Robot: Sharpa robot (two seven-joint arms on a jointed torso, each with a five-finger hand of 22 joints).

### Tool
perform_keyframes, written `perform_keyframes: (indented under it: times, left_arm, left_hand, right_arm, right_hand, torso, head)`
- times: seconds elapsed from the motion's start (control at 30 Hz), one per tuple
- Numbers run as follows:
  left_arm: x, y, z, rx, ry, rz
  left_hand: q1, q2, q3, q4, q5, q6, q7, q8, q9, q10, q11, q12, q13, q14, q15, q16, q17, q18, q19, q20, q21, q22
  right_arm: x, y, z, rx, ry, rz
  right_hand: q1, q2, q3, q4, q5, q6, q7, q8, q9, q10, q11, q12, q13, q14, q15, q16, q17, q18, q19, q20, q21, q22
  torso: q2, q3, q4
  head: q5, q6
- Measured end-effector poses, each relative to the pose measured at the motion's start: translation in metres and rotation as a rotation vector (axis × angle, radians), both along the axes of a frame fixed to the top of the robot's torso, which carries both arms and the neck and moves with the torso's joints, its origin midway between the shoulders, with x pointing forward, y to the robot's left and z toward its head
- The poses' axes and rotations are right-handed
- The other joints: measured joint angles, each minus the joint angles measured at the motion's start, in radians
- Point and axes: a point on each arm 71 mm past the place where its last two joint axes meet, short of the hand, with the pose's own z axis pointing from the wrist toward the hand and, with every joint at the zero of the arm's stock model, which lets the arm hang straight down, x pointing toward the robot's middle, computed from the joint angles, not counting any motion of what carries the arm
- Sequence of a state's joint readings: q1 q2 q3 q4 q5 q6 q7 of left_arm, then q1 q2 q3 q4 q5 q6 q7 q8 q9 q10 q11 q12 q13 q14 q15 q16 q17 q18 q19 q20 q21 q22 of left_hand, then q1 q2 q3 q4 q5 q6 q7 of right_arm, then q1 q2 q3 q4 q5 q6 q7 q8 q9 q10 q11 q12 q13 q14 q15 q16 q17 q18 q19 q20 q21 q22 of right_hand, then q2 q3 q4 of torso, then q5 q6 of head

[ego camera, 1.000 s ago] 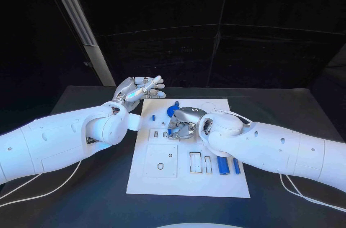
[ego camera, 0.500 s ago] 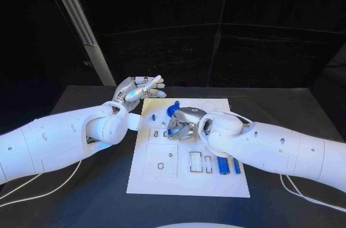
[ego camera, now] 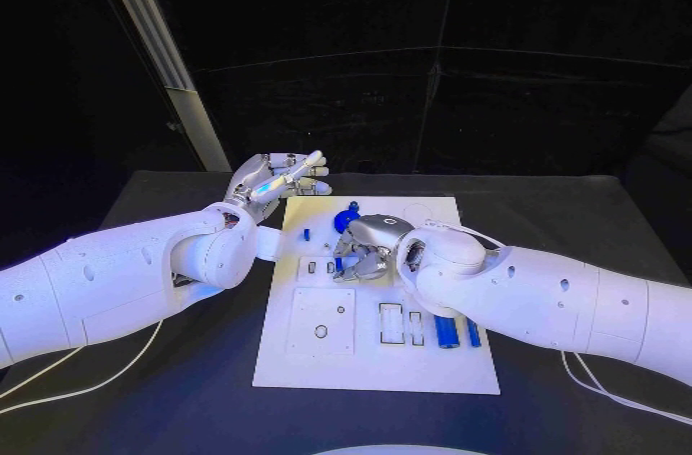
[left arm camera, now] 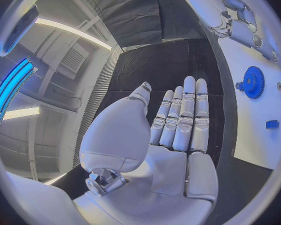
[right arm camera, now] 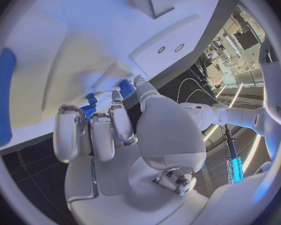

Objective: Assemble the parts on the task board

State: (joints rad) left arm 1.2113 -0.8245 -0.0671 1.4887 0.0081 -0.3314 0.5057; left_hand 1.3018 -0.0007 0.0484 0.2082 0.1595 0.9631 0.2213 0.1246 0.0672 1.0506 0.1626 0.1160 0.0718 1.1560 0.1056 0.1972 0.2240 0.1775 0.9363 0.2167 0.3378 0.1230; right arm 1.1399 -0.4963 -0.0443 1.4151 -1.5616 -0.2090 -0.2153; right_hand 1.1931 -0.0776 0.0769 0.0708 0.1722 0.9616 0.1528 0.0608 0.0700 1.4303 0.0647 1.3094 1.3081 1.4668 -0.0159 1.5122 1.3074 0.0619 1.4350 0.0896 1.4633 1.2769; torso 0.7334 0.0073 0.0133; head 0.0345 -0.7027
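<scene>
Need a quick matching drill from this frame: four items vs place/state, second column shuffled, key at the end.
Items:
1. left hand
2. right hand
3. blue gear
4. two blue bars

Places/states:
A. lying side by side near the task board's right edge
B. fingers down on the board's middle
C. on the far part of the board, beyond the right hand
D. raised off the board's far left corner, holding nothing

Pairs: 1-D, 2-B, 3-C, 4-A
</scene>
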Motion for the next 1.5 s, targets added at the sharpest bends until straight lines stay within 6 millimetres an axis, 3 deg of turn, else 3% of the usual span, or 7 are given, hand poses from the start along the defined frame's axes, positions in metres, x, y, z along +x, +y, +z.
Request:
perform_keyframes:
  times: [0.27,0.57,0.83,0.93,1.1,1.27,1.5]
  left_arm:
    - [0.000,0.001,0.000,0.002,0.002,0.002]
    - [0.001,0.011,-0.002,0.081,0.038,0.016]
    - [0.007,0.008,0.006,0.351,0.128,-0.119]
    - [0.009,0.002,0.007,0.486,0.171,-0.200]
    - [0.011,-0.008,0.008,0.722,0.230,-0.297]
    - [0.017,-0.021,0.011,0.923,0.262,-0.344]
    - [0.018,-0.033,-0.002,1.122,0.324,-0.385]
  left_hand:
    - [0.003,0.003,-0.004,-0.004,0.000,0.000,0.000,-0.004,0.000,0.000,0.000,-0.008,0.000,0.037,-0.005,0.016,0.015,0.000,0.030,-0.003,0.013,0.005]
    - [0.025,0.010,0.022,-0.018,0.000,0.055,-0.054,-0.008,0.003,0.143,-0.069,0.034,0.029,0.303,-0.095,0.242,0.191,0.000,0.301,-0.099,0.246,0.121]
    - [-0.046,-0.016,-0.004,0.049,-0.021,0.061,-0.076,0.018,0.010,0.211,-0.096,0.142,0.126,0.310,-0.115,0.849,0.792,0.000,0.334,-0.129,0.517,0.359]
    - [-0.111,0.009,-0.051,0.075,-0.036,0.061,-0.094,0.067,0.023,0.212,-0.109,0.292,0.243,0.311,-0.130,1.120,1.046,-0.033,0.378,-0.140,0.735,0.623]
    - [-0.254,0.045,-0.161,0.087,-0.107,0.089,-0.122,0.157,0.060,0.196,-0.139,0.547,0.445,0.309,-0.153,1.332,1.084,-0.071,0.437,-0.154,0.932,0.896]
    - [-0.229,0.071,-0.213,0.076,-0.113,0.112,-0.149,0.253,0.122,0.263,-0.166,0.931,0.836,0.312,-0.174,1.371,1.084,-0.085,0.463,-0.174,0.993,0.990]
    - [-0.150,0.096,-0.214,0.073,-0.113,0.053,-0.157,0.365,0.217,0.241,-0.170,1.050,0.955,0.313,-0.174,1.371,1.084,-0.085,0.482,-0.181,1.005,1.025]
  right_arm:
    - [-0.005,-0.016,0.004,0.068,-0.050,0.008]
    - [-0.010,-0.042,0.033,0.287,-0.074,0.115]
    - [0.004,-0.101,0.073,0.487,0.013,0.050]
    - [0.010,-0.125,0.079,0.542,0.057,-0.001]
    - [0.019,-0.156,0.083,0.619,0.100,-0.076]
    - [0.024,-0.172,0.085,0.666,0.114,-0.121]
    - [0.027,-0.176,0.085,0.697,0.125,-0.142]
  right_hand:
    - [-0.004,-0.004,-0.040,0.034,0.014,-0.035,0.009,0.000,0.000,-0.009,0.009,-0.010,0.000,0.000,0.007,-0.006,0.000,0.000,-0.003,0.003,-0.004,-0.007]
    - [0.057,0.033,-0.064,0.036,0.070,-0.044,0.012,0.016,0.005,-0.086,0.008,-0.130,-0.049,0.000,0.007,-0.087,-0.006,0.019,-0.080,0.012,-0.084,-0.159]
    - [0.127,0.064,-0.086,0.028,0.030,-0.039,0.007,0.026,0.009,-0.367,0.007,-0.648,-0.482,-0.155,0.007,-0.664,-0.623,0.118,-0.365,0.010,-0.538,-0.801]
    - [0.157,0.074,-0.089,0.025,0.017,-0.026,-0.006,0.035,0.010,-0.370,0.003,-0.754,-0.599,-0.154,0.005,-0.800,-0.703,0.117,-0.336,0.005,-0.623,-0.863]
    - [0.182,0.077,-0.090,0.024,0.017,-0.017,0.003,0.035,0.008,-0.315,0.009,-0.910,-0.800,-0.100,0.008,-0.918,-0.737,0.117,-0.276,0.008,-0.721,-0.931]
    - [0.194,0.065,-0.104,0.016,0.017,-0.006,0.002,0.035,0.008,-0.281,0.005,-0.899,-0.823,-0.070,0.006,-0.912,-0.723,0.117,-0.244,0.005,-0.734,-0.941]
    - [0.194,0.065,-0.136,0.012,0.027,-0.001,-0.002,0.049,0.010,-0.338,-0.002,-0.655,-0.671,-0.031,-0.002,-0.533,-0.389,0.117,-0.198,-0.008,-0.646,-0.883]
  torso:
    - [-0.001,0.0003,0.0002]
    - [-0.004,0.0000,-0.0023]
    - [-0.010,0.0004,-0.0023]
    - [-0.017,0.0002,-0.0029]
    - [-0.030,0.0015,-0.0100]
    - [-0.040,0.0049,-0.0151]
    - [-0.048,0.0085,-0.0176]
  head:
    - [0.002,0.001]
    - [0.009,0.017]
    - [0.005,0.015]
    - [0.005,0.013]
    - [0.014,0.005]
    - [0.017,-0.001]
    - [0.023,-0.006]
